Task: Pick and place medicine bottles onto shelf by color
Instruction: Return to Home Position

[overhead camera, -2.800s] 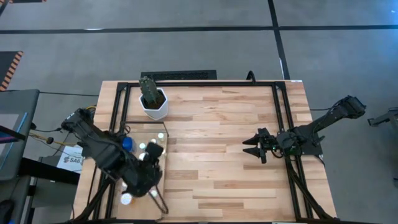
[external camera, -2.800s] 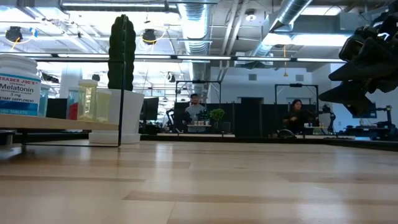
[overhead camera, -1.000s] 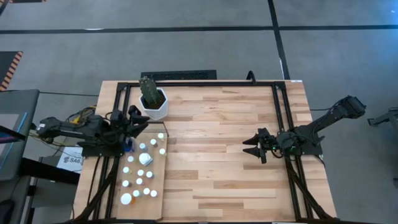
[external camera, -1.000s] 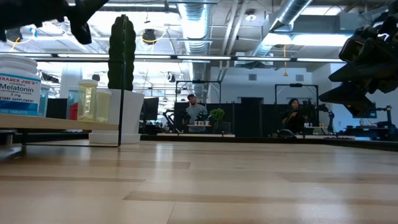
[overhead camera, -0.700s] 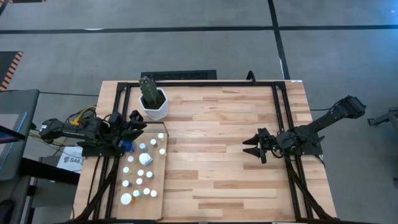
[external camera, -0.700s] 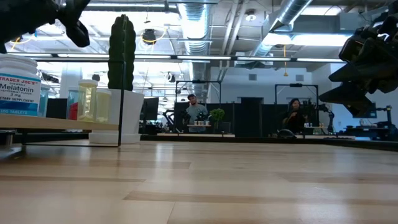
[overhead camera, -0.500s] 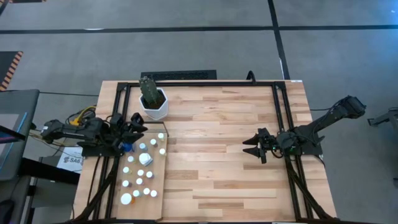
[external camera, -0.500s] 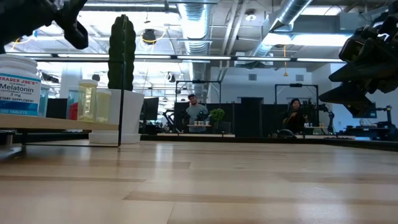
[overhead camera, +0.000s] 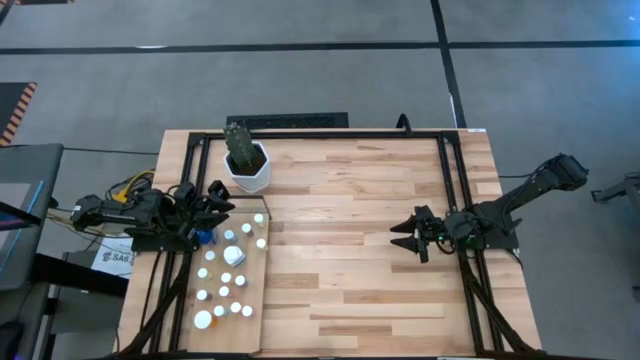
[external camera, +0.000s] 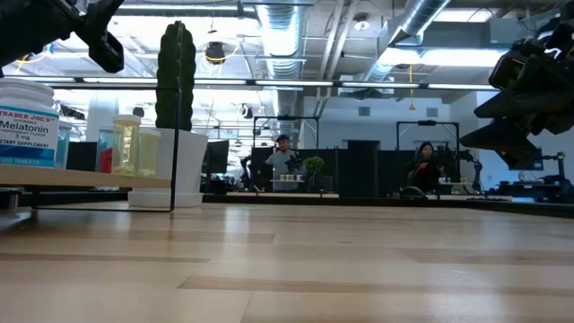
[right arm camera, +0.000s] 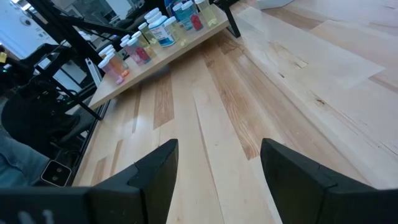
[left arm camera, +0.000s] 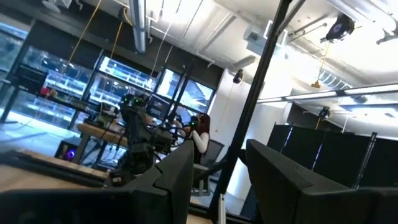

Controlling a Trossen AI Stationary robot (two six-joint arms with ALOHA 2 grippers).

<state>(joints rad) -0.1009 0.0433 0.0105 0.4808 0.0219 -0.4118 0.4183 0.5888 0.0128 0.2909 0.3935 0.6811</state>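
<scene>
Several small white-capped medicine bottles (overhead camera: 226, 275) stand upright on the pale shelf (overhead camera: 250, 290), a narrow board at the table's left that is raised on black legs. The bottles (right arm camera: 163, 28) and shelf (right arm camera: 180, 46) also show in the right wrist view. In the low view a large white Melatonin bottle (external camera: 27, 126) and a yellowish one (external camera: 126, 144) stand on the shelf (external camera: 90, 178). My left gripper (overhead camera: 222, 197) is open and empty above the shelf's far left corner; its wrist view (left arm camera: 217, 180) looks into the room. My right gripper (overhead camera: 395, 236) hangs open and empty over the table's right half, also visible in its wrist view (right arm camera: 217, 168).
A white hexagonal pot with a cactus (overhead camera: 247, 168) stands on the tabletop just beyond the shelf's far end. A black metal frame (overhead camera: 320, 133) runs along the table's far, left and right edges. Bare plank tabletop (overhead camera: 340, 260) lies between the shelf and my right gripper. People sit in the room beyond (external camera: 282, 157).
My left gripper has kept almost still, staying open and empty. Before that it had moved from over the shelf's near end to the far left corner. The bottles and my right arm have kept still.
</scene>
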